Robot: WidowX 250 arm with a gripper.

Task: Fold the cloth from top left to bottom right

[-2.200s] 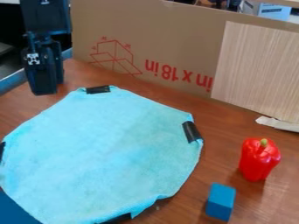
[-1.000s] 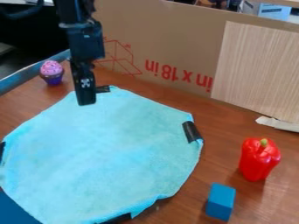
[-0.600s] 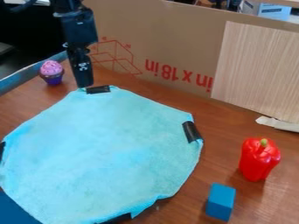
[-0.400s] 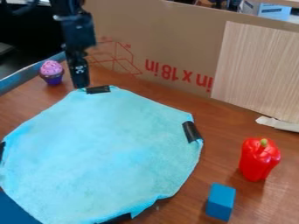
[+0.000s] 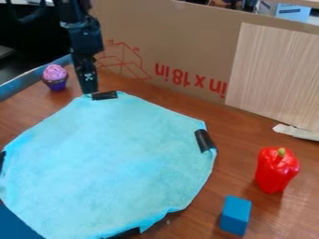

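My gripper (image 5: 89,91) hangs down at the upper left, its tip at the cloth's top-left edge, just left of the black tape there. Whether it touches the cloth I cannot tell. The light blue cloth (image 5: 112,158) lies spread flat on the brown table, roughly eight-sided, with black strips at several of its edges.
A cupcake toy (image 5: 55,77) stands left of the gripper. To the right are a red pepper (image 5: 276,170) and a blue block (image 5: 235,215). A cardboard wall (image 5: 181,42) and a wooden panel (image 5: 274,74) border the table (image 5: 243,140) at the back.
The gripper came rightward from the far left, uncovering the cupcake, then went from over the cloth to its top-left edge. Since then it has shifted only slightly. The cloth lies as before.
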